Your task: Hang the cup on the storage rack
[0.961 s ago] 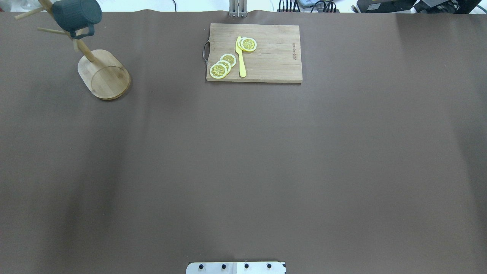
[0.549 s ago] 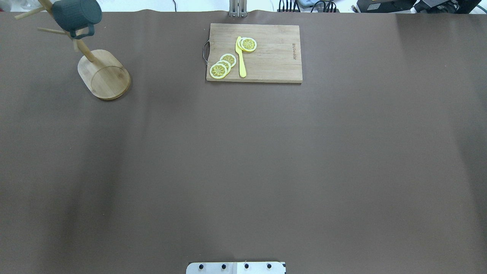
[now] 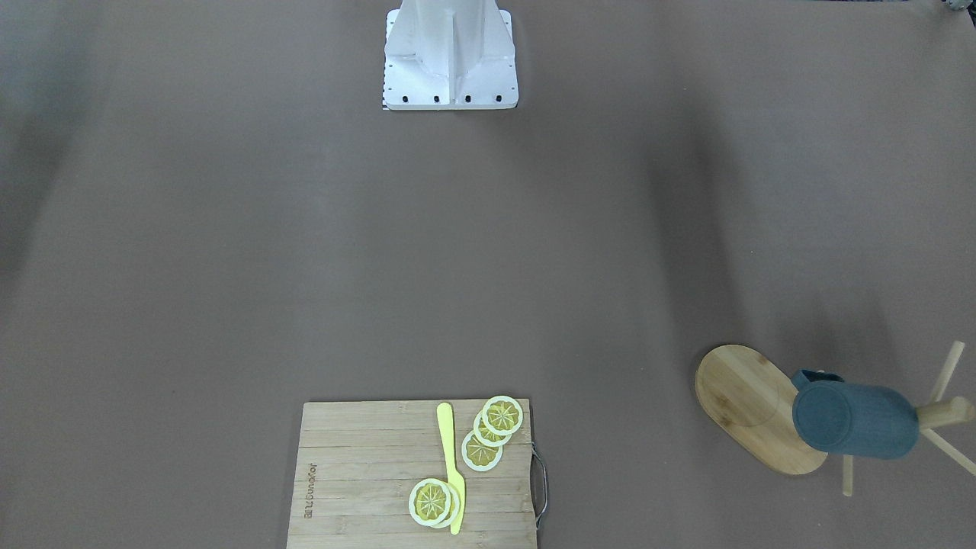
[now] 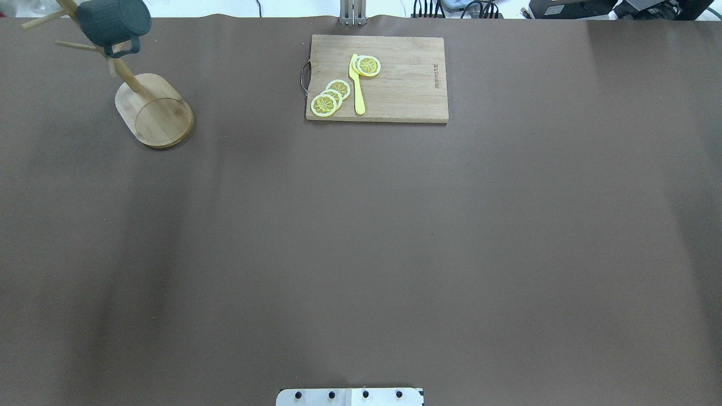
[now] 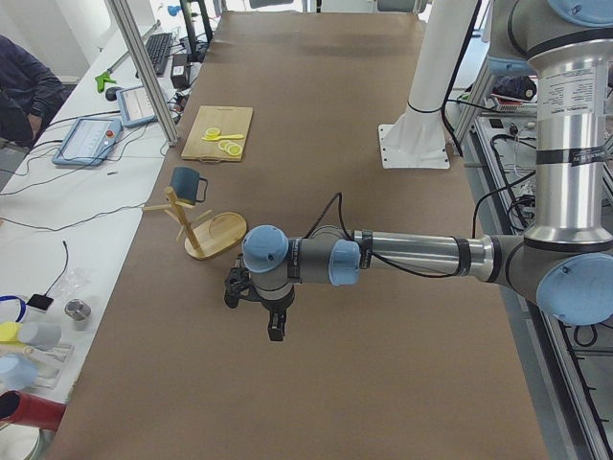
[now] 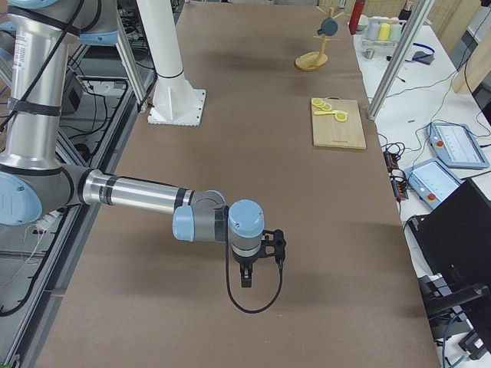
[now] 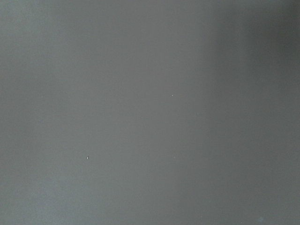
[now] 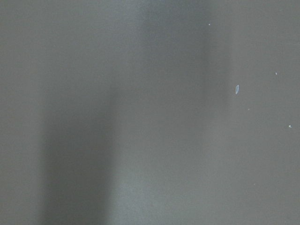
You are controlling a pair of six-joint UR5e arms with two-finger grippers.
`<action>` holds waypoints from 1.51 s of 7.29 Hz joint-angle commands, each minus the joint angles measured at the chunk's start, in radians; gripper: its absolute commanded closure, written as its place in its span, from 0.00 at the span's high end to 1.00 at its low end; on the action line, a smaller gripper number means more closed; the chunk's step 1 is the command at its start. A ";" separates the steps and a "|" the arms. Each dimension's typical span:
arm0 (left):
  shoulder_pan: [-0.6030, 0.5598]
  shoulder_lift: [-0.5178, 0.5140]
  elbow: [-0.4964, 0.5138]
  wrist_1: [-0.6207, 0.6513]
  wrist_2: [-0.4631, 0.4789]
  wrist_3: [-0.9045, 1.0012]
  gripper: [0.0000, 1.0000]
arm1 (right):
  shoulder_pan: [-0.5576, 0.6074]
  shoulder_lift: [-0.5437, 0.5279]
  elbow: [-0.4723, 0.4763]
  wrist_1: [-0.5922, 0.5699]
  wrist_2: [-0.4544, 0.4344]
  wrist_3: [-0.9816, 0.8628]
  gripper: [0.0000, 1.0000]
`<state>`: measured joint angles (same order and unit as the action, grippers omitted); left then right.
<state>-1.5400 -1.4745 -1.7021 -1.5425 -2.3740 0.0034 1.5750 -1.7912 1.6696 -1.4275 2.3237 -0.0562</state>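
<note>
Nothing is seen to have moved since the earlier overhead pictures: the cup (image 4: 113, 21) is shown in the same place, hung on the storage rack (image 4: 155, 110) at the table's (image 4: 361, 254) far corner on the robot's left. The dusty blue-grey cup is carried on a peg near the top of the post, tipped almost onto its side and clear of the table, with its small handle turned toward the robot's side. From across the table its closed bottom is presented (image 3: 862, 421), so its inside is not shown and no lettering can be made out on its wall. The rack's oval bamboo base (image 3: 751, 404) lies flat on the brown surface with nothing on it. At the middle of the far edge a rectangular cutting board (image 4: 395, 84) is set, with a thin metal handle on one short side. Dark lettering is burnt in near the other short side, but it is too small to be read. On the board a yellow knife (image 4: 356, 84) is laid between two small groups of lemon slices (image 4: 330, 97), one group touching it. The left gripper (image 5: 274, 332) is held pointing down over bare table, apart from the rack. The right gripper (image 6: 244, 280) is held likewise over bare table at the other end. Whether either is open or closed cannot be told, and only brown surface is shown by both wrist cameras.
</note>
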 commanded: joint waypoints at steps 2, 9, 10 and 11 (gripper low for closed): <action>0.000 0.022 -0.008 -0.001 -0.001 0.000 0.99 | 0.000 -0.004 0.019 -0.013 -0.027 0.001 1.00; 0.000 0.011 -0.011 -0.002 0.001 0.001 0.99 | -0.006 -0.007 0.171 -0.203 -0.066 0.001 1.00; 0.000 0.011 -0.013 -0.002 -0.001 0.000 0.99 | -0.006 -0.007 0.174 -0.203 -0.064 0.001 1.00; 0.000 0.008 -0.011 -0.002 -0.001 0.001 0.99 | -0.006 -0.007 0.174 -0.203 -0.057 0.001 1.00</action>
<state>-1.5401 -1.4638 -1.7141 -1.5447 -2.3740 0.0040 1.5701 -1.7978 1.8426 -1.6305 2.2608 -0.0552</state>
